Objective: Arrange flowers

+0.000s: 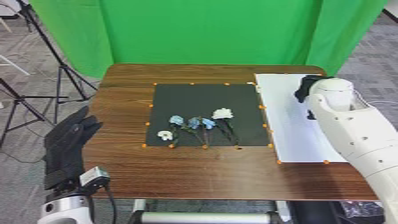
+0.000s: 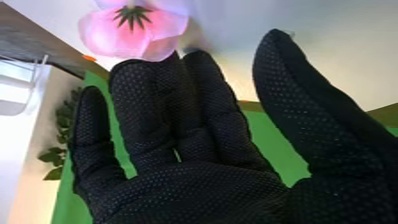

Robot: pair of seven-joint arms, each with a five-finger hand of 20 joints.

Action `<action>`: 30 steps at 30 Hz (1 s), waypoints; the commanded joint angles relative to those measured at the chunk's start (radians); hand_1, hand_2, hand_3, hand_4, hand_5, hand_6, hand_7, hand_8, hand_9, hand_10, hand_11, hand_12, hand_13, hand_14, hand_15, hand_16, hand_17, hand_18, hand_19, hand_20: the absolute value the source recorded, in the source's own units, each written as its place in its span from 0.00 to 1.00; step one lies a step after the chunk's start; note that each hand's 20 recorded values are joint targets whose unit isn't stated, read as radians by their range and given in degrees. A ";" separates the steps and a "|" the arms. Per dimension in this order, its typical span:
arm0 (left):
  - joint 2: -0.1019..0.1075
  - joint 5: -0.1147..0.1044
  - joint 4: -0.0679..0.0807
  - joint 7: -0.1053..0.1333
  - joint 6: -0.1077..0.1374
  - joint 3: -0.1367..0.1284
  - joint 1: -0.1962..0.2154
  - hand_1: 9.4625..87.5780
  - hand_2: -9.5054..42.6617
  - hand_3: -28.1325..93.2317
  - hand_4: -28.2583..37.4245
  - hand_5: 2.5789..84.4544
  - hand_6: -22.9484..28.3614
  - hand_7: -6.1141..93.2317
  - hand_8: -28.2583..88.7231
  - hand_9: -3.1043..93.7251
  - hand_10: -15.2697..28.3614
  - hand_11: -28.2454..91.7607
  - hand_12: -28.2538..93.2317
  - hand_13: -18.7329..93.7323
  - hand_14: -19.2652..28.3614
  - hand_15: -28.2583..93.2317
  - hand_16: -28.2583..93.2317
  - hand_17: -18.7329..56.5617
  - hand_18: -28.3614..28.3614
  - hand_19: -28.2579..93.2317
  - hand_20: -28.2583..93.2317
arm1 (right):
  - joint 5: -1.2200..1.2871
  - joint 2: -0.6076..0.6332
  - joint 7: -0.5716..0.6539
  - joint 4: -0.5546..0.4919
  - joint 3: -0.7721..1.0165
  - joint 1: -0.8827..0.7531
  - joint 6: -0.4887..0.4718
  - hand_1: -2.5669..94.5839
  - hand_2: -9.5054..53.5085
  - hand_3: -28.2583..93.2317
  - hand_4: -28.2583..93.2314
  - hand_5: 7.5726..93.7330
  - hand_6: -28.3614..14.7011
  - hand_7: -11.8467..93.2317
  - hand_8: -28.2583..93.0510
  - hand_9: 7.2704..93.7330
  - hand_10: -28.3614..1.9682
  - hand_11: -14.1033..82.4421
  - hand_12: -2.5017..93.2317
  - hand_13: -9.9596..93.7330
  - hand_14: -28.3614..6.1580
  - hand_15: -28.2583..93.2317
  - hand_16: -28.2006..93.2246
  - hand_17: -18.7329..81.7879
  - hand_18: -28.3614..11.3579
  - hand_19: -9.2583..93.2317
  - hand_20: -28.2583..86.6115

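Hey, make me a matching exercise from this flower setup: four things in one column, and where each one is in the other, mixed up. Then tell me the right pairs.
Things
1. Right hand
2. Pink flower
3. Left hand
4. Blue flowers

Places
A. At the left edge of the table
B. On the black sheet, between white flowers
C. Over the far part of the white sheet
D. By the fingertips of a gloved hand

Right pairs: 1-C, 2-D, 3-A, 4-B

Blue, white flowers (image 1: 195,122) on black mat (image 1: 191,99)
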 commanded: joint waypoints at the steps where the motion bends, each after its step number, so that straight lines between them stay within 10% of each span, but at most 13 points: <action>1: -0.010 0.009 -0.009 -0.006 -0.003 0.001 0.012 0.23 0.25 0.91 0.17 0.50 0.70 0.23 0.15 0.40 0.83 0.60 0.29 0.41 1.00 0.81 0.08 0.14 0.90 0.70 0.38 | -0.014 0.034 0.014 -0.024 -0.018 -0.012 0.065 0.32 0.08 0.97 0.01 0.47 0.52 0.30 0.13 0.51 0.33 0.40 0.20 0.52 0.25 0.92 0.41 0.21 0.06 0.72 0.58; 15: -0.007 0.009 -0.008 -0.006 -0.002 0.005 0.011 0.23 0.25 0.91 0.17 0.50 0.70 0.23 0.15 0.40 0.84 0.60 0.29 0.41 1.00 0.81 0.08 0.14 0.91 0.70 0.38 | 0.054 0.043 0.160 -0.063 -0.035 -0.005 -0.019 0.31 0.07 0.95 0.03 0.43 0.47 0.26 0.15 0.44 0.13 0.36 0.21 0.52 0.15 0.93 0.40 0.22 0.01 0.75 0.60; 30: -0.006 0.013 -0.007 -0.020 -0.008 0.006 0.006 0.23 0.25 0.91 0.17 0.50 0.70 0.23 0.15 0.40 0.83 0.60 0.29 0.41 1.00 0.81 0.08 0.14 0.91 0.70 0.38 | 0.076 0.046 0.195 -0.052 -0.027 -0.045 0.028 0.36 0.05 0.93 0.02 0.48 0.48 0.27 0.14 0.54 0.20 0.38 0.20 0.58 0.20 0.93 0.40 0.26 0.00 0.75 0.61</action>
